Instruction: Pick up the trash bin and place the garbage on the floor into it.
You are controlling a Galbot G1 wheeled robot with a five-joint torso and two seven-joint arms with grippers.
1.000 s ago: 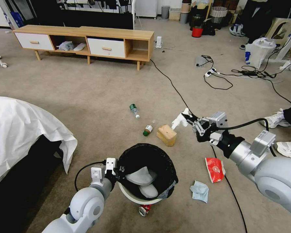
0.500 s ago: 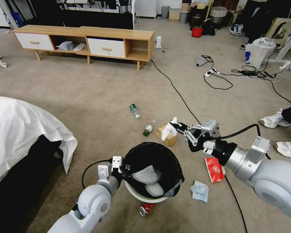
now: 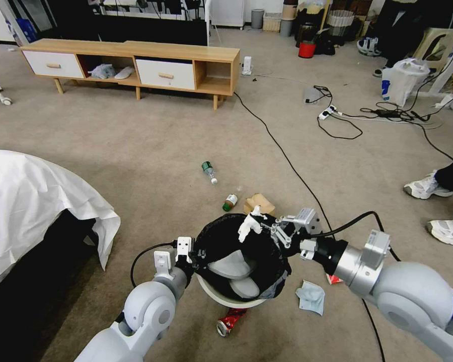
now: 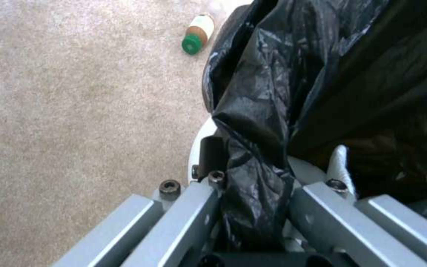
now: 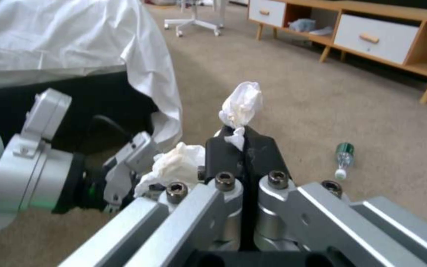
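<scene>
trash bin (image 3: 226,296): round, white, lined with a crinkled black bag folded over the rim; tilted, its mouth facing up and forward, rim pinched at the near-left side by the left gripper (image 3: 190,254)
white tissue (image 3: 248,225): crumpled, clamped in the right gripper (image 3: 268,230), above the bin's far rim
red can (image 3: 228,320): crushed, on the floor (image 3: 136,166) just in front of the bin
pale blue tissue (image 3: 310,296): on the carpet right of the bin
tan box (image 3: 259,203): just behind the bin (partly hidden)
small green-capped bottle (image 3: 230,202): lying left of the box
clear bottle (image 3: 209,172): lying farther back
</scene>
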